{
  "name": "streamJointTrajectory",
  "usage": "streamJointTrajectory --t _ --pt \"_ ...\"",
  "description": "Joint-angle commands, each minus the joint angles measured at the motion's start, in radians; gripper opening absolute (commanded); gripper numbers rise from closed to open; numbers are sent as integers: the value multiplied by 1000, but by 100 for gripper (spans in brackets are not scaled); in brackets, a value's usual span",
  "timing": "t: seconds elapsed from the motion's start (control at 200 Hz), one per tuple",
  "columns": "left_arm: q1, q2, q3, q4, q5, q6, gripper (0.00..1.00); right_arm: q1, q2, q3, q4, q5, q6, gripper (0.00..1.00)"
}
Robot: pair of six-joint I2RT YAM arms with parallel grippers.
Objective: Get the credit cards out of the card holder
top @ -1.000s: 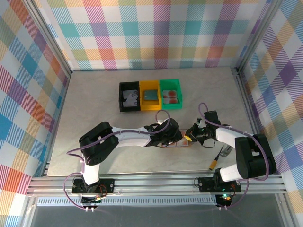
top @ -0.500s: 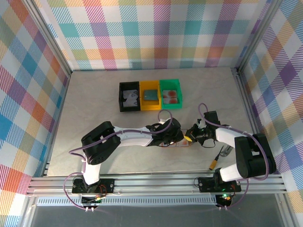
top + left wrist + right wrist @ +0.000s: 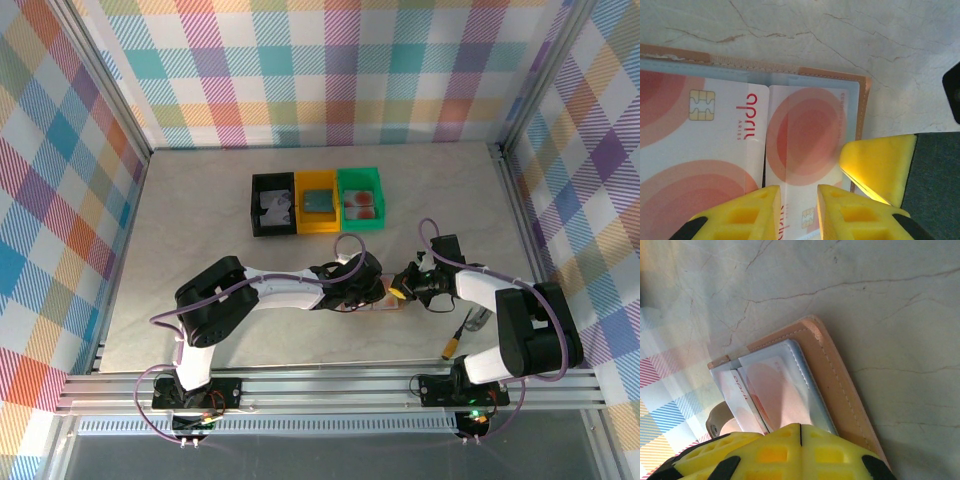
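The card holder [image 3: 864,100] lies open on the table, its reddish-brown rim around grey-blue pockets. Two pale credit cards with red-orange rounds sit in it, one on the left [image 3: 700,145] and one on the right [image 3: 807,140]. My left gripper [image 3: 799,192] hovers over the right card, jaws a narrow gap apart, nothing pinched between them. The right gripper [image 3: 800,427] is shut, its fingertips pressed down on the holder's [image 3: 840,385] inner edge beside the card [image 3: 772,390]. From above, both grippers [image 3: 372,290] [image 3: 398,293] meet over the holder [image 3: 388,305].
Three bins stand in a row behind: black [image 3: 272,204], yellow [image 3: 318,202] and green [image 3: 360,198], each with cards inside. Checked walls close the table on three sides. The right gripper's yellow finger [image 3: 880,165] lies close beside my left fingers.
The left gripper's jaws have drawn closer together and the left arm has crept slightly to the right over the holder. The right arm has stayed put.
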Motion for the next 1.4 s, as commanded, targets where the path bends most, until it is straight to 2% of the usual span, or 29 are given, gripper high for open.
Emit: streamJointTrajectory --t 0.0,1.08,1.21,1.395 --pt "-6 5 -6 -26 1 14 26 -9 1 -12 -2 0 1 0" --pt "-14 -11 -34 -85 -50 50 25 -9 -3 -11 -13 -5 -2 0" --pt "-14 -16 -45 -70 -57 45 20 -9 4 -14 -2 -8 0 0" --pt "-15 -22 -52 -27 -53 39 19 -8 10 -15 2 -15 1 0"
